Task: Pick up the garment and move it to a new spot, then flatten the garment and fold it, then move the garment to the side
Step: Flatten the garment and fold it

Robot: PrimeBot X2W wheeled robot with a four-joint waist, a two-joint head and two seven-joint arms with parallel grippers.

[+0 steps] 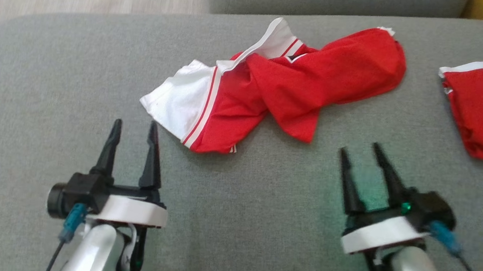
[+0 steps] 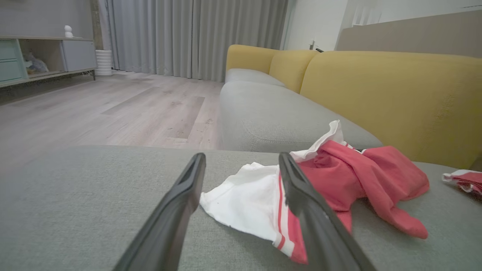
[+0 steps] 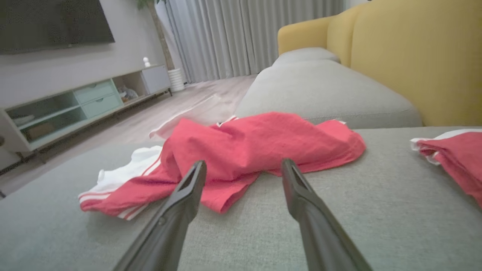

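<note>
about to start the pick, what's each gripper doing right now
left gripper: open, holding nothing
right gripper: open, holding nothing

The garment (image 1: pixel 304 84) is red with a white panel and thin red-and-white stripes; the seat cushion (image 1: pixel 58 80) is grey, the backrest (image 2: pixel 395 98) mustard yellow.

Home living room; yellow-backed sofa (image 2: pixel 376 86); curtains (image 2: pixel 196 37); TV cabinet (image 3: pixel 75 109); wood floor (image 2: pixel 113 109)

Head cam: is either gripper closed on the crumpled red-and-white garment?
No, the left gripper and right gripper both stand open with nothing between their fingers, and the garment lies loose on the grey cushion.
</note>
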